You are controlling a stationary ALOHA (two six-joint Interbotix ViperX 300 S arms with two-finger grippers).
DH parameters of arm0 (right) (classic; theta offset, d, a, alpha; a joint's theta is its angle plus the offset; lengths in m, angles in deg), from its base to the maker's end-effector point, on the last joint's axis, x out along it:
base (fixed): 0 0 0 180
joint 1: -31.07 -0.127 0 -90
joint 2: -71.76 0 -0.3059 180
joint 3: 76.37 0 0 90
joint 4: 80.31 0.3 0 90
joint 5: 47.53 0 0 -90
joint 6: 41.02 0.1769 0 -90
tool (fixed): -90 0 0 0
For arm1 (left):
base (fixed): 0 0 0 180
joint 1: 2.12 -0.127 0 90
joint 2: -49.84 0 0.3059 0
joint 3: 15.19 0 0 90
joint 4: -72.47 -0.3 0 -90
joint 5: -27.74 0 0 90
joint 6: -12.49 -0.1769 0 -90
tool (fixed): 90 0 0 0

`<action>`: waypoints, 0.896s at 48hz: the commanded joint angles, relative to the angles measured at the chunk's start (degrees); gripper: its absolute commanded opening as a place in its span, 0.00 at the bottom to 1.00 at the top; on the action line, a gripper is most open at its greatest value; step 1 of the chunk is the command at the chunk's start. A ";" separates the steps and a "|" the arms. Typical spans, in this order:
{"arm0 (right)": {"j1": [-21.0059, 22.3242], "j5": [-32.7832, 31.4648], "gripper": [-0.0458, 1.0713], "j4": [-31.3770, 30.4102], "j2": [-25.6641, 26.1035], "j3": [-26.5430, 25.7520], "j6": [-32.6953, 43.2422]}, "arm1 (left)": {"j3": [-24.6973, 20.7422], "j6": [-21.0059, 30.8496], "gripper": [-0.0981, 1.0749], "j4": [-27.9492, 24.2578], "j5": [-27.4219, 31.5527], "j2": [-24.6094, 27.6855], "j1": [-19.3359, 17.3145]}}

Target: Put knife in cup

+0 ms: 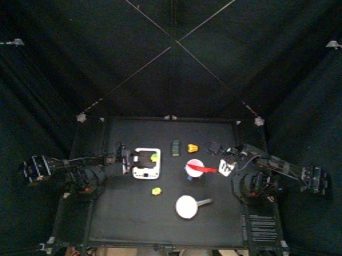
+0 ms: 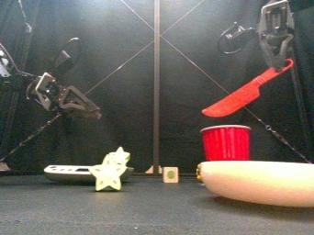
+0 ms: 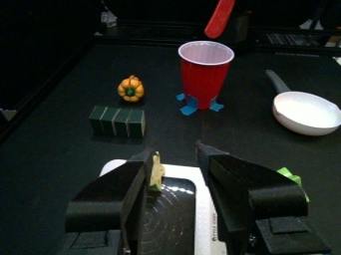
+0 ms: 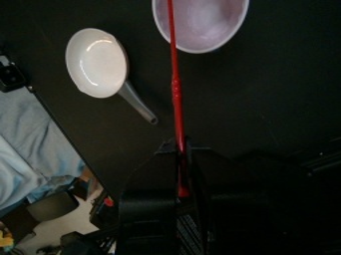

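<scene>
Right hand point(image 4: 177, 164) grips the knife point(image 2: 249, 90), whose tip hangs just above the cup point(image 2: 226, 143), seemingly over its rim. Next: lower, then release. Left hand point(image 3: 184, 194) rests open.

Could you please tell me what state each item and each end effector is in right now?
knife: held tilted in the air above the cup, blade tip down
cup: upright, empty, standing on the table
white dish: upright, empty, apart from the cup
right end effector: shut on the knife
left end effector: open, holding nothing, above the white board
</scene>
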 commanded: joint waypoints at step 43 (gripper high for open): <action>1.58 3.52 0.69 -0.97 -3.34 -1.67 0.00 | -0.35 0.00 0.75 0.18 0.53 -0.09 0.09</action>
